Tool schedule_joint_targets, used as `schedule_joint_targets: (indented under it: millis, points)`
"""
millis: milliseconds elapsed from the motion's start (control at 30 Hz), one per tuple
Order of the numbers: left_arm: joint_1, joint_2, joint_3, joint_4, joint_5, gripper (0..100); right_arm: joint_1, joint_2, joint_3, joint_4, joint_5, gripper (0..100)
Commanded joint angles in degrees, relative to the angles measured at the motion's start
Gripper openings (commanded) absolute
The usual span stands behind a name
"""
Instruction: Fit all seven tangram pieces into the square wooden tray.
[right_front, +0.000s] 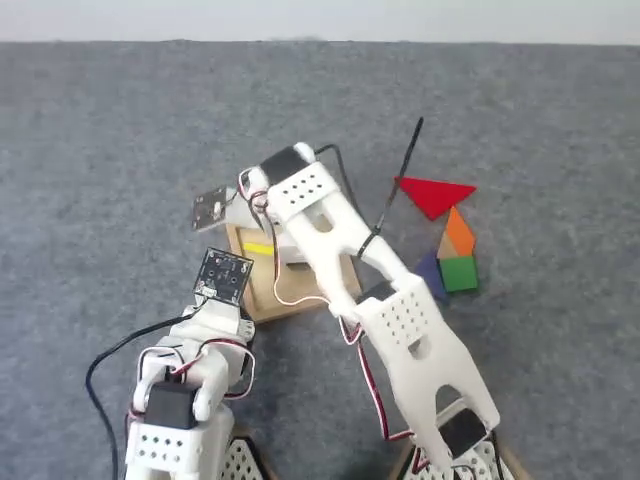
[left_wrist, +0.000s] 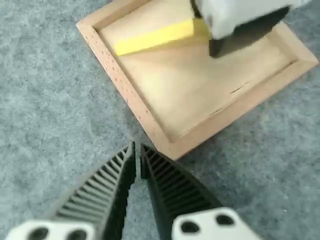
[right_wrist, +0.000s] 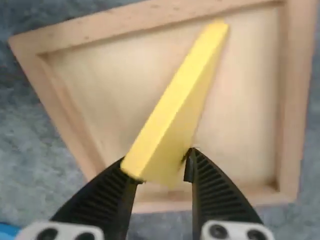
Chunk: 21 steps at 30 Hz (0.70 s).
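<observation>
One yellow piece (right_wrist: 175, 115), pinched in the right jaws, hangs over the bare tray (right_wrist: 100, 22); left jaws pressed together, other pieces (right_front: 459, 235) unplaced.

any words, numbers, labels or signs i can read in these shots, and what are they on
No text, number or sign can be read in any view.
Near circuit board and far circuit board, high view: any print is too small to read.
Wooden tray: bare wood, no lettering.
Yellow piece, red piece, orange piece, green piece: plain colour, no marks.
</observation>
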<state>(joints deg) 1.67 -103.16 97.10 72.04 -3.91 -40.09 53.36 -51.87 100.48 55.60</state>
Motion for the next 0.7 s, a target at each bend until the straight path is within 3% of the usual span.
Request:
schedule_joint_targets:
  millis: [0, 500, 667]
  points:
    - [-0.35, -1.05, -0.57, 0.26, -0.09, 2, 0.92, -10.24, 1.93, 2.33, -2.99, 12.6]
    - [-0.35, -1.05, -0.57, 0.26, -0.09, 2, 6.46, -19.65, 6.59, 2.15, -8.97, 12.5]
    - [-0.35, -1.05, -0.57, 0.26, -0.09, 2, 10.95, -29.76, 17.41, -3.38, -11.25, 12.5]
